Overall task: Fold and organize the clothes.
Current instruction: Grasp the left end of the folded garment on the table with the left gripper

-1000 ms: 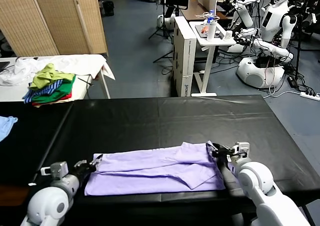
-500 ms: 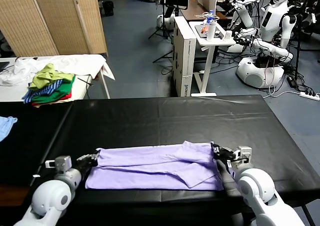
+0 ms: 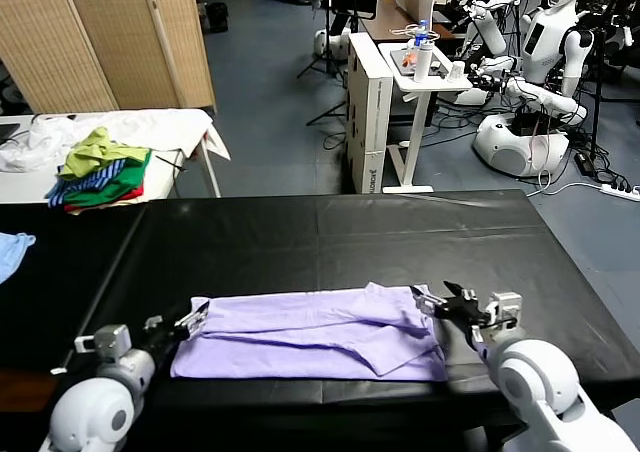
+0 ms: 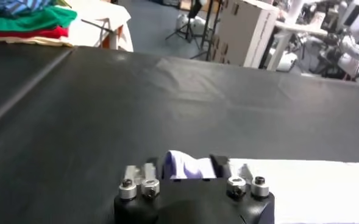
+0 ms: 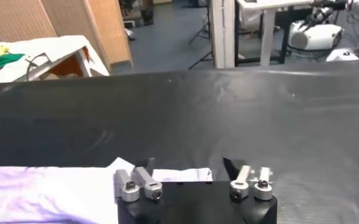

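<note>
The left gripper (image 3: pixel 193 321) sits at the left end of the lavender T-shirt (image 3: pixel 310 334), fingers spread and gripping nothing; the shirt lies folded along the black table's (image 3: pixel 330 237) near edge; the right gripper (image 3: pixel 440 302) gapes empty at its right end

Both grippers have let go of the shirt (image 3: pixel 315 334) — the left gripper (image 3: pixel 190 321) and the right gripper (image 3: pixel 437 302) now stand open at its far corners. The shirt's far edge, lifted a second ago, now lies flatter on the table (image 3: pixel 330 234).
</note>
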{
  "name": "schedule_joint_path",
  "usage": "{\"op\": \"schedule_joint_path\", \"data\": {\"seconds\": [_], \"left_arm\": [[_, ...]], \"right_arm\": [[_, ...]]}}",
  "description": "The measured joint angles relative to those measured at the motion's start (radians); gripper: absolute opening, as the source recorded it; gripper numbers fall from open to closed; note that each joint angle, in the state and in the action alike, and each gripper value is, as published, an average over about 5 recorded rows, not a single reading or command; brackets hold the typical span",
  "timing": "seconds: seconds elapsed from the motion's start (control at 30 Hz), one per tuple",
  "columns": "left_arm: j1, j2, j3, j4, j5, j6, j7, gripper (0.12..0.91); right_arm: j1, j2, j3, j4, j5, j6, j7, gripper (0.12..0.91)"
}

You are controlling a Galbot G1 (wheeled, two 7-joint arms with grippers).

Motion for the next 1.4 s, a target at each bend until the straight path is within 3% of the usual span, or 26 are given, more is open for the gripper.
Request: {"op": "schedule_joint_path", "data": {"seconds": [0.37, 0.47, 0.8, 1.07, 1.27, 1.4], "left_arm": [[0.068, -0.108, -0.04, -0.016, 0.054, -0.034, 0.029, 0.907], [0.075, -0.132, -0.036, -0.02, 0.074, -0.038, 0.03, 0.873], [0.085, -0.195, -0.024, -0.003, 0.11, -0.055, 0.045, 0.624], [0.096, -0.221, -0.02, -0.019, 0.106, -0.049, 0.045, 0.321], [0.093, -0.227, -0.016, -0.023, 0.156, -0.055, 0.047, 0.199], [0.095, -0.213, -0.02, -0.023, 0.243, -0.088, 0.061, 0.18]], "right_arm": [[-0.069, -0.004, 0.062, 0.055, 0.001, 0.004, 0.003, 0.907], [-0.076, -0.004, 0.066, 0.063, 0.0, 0.003, 0.006, 0.907], [-0.088, -0.006, 0.077, 0.082, -0.002, 0.001, 0.007, 0.907], [-0.072, -0.005, 0.072, 0.078, -0.003, 0.001, 0.005, 0.907], [-0.075, 0.001, 0.075, 0.081, -0.004, 0.004, 0.003, 0.907], [-0.08, 0.006, 0.084, 0.087, -0.004, 0.009, 0.004, 0.907]]}}
